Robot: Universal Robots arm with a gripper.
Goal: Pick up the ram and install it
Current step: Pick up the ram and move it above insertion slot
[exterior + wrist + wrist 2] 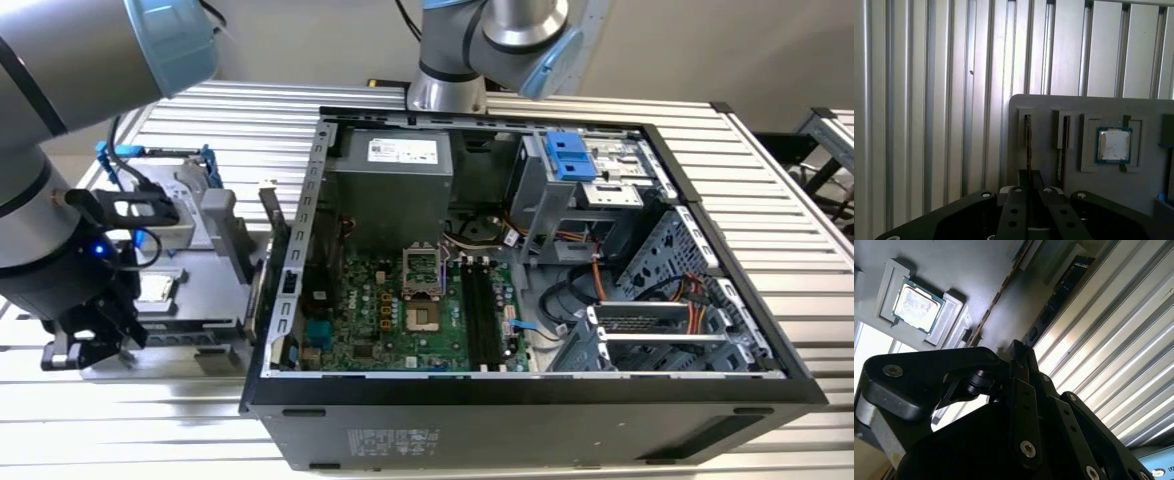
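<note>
The ram [1027, 140] stands on edge in a narrow slot of the grey parts tray [1054, 105]. In the second wrist view it shows as a thin board edge [1004, 287]. My gripper [1029, 176] is down at the stick's near end, with its fingers drawn together on the board, which sits in the slot. The exterior view places my gripper [83, 348] low over the tray's [187, 350] near end, on that view's left of the open computer case [534, 400]. Dark ram slots [483, 310] run along the green motherboard inside the case.
A second dark stick [1062, 145] sits in the neighbouring tray slot. A square silver-topped processor [1114, 145] lies in a pocket beside it. A hard drive with a blue frame [140, 175] stands at the tray's far end. The ribbed metal table [929, 100] surrounds the tray.
</note>
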